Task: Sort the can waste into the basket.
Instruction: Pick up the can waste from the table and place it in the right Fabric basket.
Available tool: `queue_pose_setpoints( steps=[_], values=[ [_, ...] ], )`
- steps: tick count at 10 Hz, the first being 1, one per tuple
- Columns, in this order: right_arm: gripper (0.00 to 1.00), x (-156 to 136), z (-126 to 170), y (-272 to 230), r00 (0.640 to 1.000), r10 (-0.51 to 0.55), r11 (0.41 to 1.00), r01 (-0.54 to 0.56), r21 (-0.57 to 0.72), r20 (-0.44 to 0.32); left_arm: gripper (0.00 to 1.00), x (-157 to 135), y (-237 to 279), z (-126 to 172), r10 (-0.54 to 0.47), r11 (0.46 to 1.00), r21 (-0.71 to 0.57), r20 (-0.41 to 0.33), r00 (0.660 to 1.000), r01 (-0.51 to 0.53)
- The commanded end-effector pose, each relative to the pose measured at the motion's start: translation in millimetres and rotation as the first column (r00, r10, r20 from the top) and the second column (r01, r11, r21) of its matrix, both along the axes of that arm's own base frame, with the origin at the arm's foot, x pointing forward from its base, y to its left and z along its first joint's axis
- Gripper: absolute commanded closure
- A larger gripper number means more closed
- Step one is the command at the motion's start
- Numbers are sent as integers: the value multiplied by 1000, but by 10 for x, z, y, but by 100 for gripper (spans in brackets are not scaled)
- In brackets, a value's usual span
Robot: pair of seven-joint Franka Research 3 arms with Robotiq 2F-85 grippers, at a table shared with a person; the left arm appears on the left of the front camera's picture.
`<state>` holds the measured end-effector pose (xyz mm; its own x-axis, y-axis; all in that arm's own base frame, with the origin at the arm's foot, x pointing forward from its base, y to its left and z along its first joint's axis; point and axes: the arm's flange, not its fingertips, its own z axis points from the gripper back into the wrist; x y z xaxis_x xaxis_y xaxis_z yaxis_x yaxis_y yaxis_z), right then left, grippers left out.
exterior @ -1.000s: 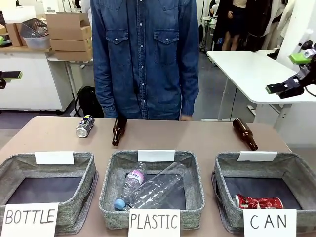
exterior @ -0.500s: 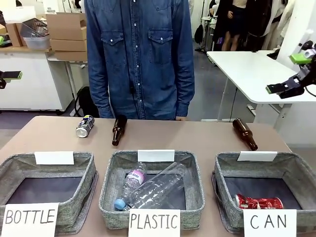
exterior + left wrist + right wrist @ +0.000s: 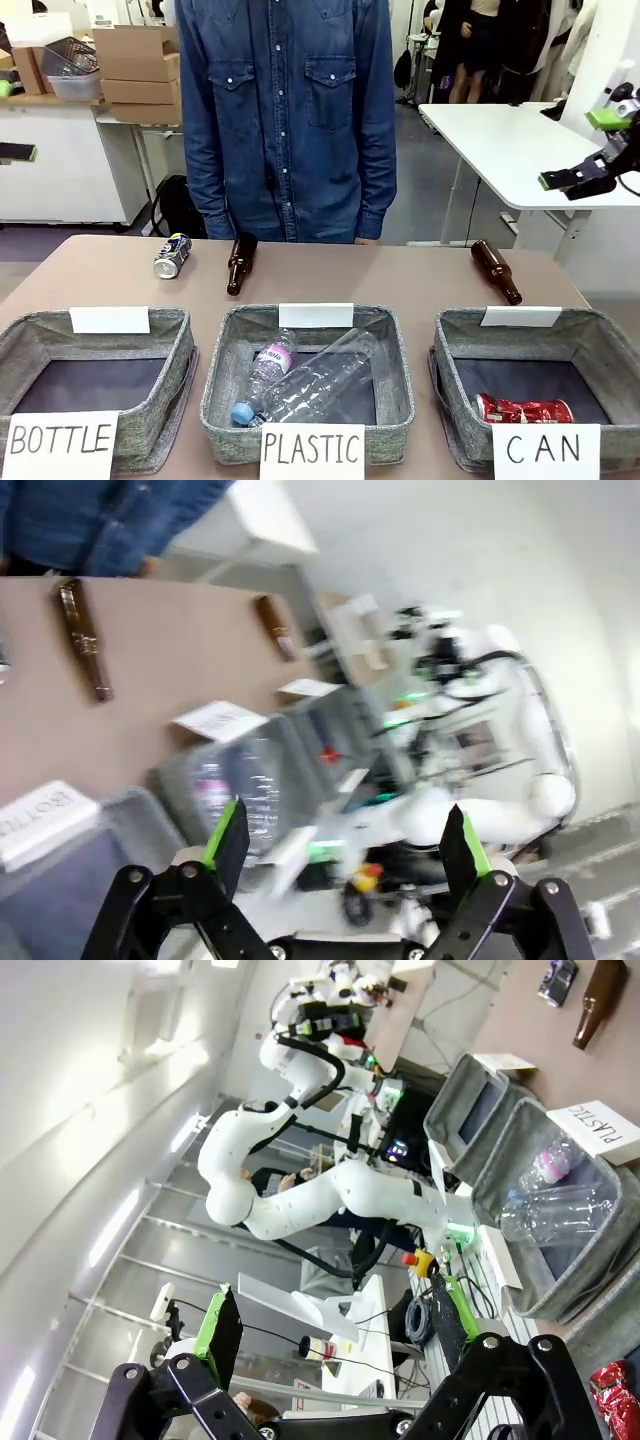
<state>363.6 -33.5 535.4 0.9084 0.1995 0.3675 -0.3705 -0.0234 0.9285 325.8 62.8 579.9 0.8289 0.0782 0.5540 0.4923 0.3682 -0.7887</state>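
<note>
Dark blue and silver, the one drink can [image 3: 172, 255] not yet sorted lies on its side on the tan table [image 3: 400, 285], in the upper left of the front view. Its long axis slants from lower left to upper right. A brown glass bottle [image 3: 239, 263] lies just beside it, and a person in a denim shirt [image 3: 290, 110] stands at the far edge.

A crushed red can [image 3: 525, 409] already rests in the grey basket [image 3: 605, 345] carded "CAN" at the lower right. The loose can therefore sits on the opposite side of the frame from its basket, with the "PLASTIC" basket [image 3: 395, 345] and its clear bottles between them.

Both tools are raised off the table and hold nothing. The left gripper [image 3: 345, 842] has its green-padded fingers spread wide in its wrist view; in the front view one green fingertip [image 3: 22, 152] juts in at the left edge, above and left of the can. The right gripper [image 3: 577, 150] hangs at the upper right with its fingers apart, well away from the can and above the CAN basket's side.

By position the left arm looks the nearer one for the pick. A grip across the can's slanted body would likely be needed, followed by a carry across the whole frame.
</note>
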Motion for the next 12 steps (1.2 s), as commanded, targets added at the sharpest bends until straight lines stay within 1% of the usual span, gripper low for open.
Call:
queue_pose_setpoints(
  steps=[1,2,3,4,5,6,7,8,10,11,12],
  values=[
    [0,11,13,-33,1000,18,1000,-18,-5,24,0,83,-175,-45,190,829,506,142,971,-236],
    [0,11,13,-33,1000,18,1000,-18,-5,24,0,145,-247,-148,197,717,664,97,976,-211],
    [0,11,13,-33,1000,18,1000,-18,-5,24,0,199,-330,-232,204,647,732,102,974,-212],
    [0,11,13,-33,1000,18,1000,-18,-5,24,0,232,-372,-274,193,620,760,92,977,-194],
    [0,11,13,-33,1000,18,1000,-18,-5,24,0,289,-396,-324,212,559,808,76,974,-185],
    [0,11,13,-33,1000,18,1000,-18,-5,24,0,323,-431,-322,199,563,799,120,973,-214],
    [0,11,13,-33,1000,18,1000,-18,-5,24,0,338,-417,-188,267,583,709,294,918,-397],
    [0,11,13,-33,1000,18,1000,-18,-5,24,0,331,-413,-308,163,574,785,170,972,-233],
    [0,11,13,-33,1000,18,1000,-18,-5,24,0,331,-413,-308,163,574,785,170,972,-233],
    [0,11,13,-33,1000,18,1000,-18,-5,24,0,363,-444,-284,177,567,779,203,963,-268],
    [0,11,13,-33,1000,18,1000,-18,-5,24,0,708,-455,-464,140,606,782,79,987,-148]
  ],
)
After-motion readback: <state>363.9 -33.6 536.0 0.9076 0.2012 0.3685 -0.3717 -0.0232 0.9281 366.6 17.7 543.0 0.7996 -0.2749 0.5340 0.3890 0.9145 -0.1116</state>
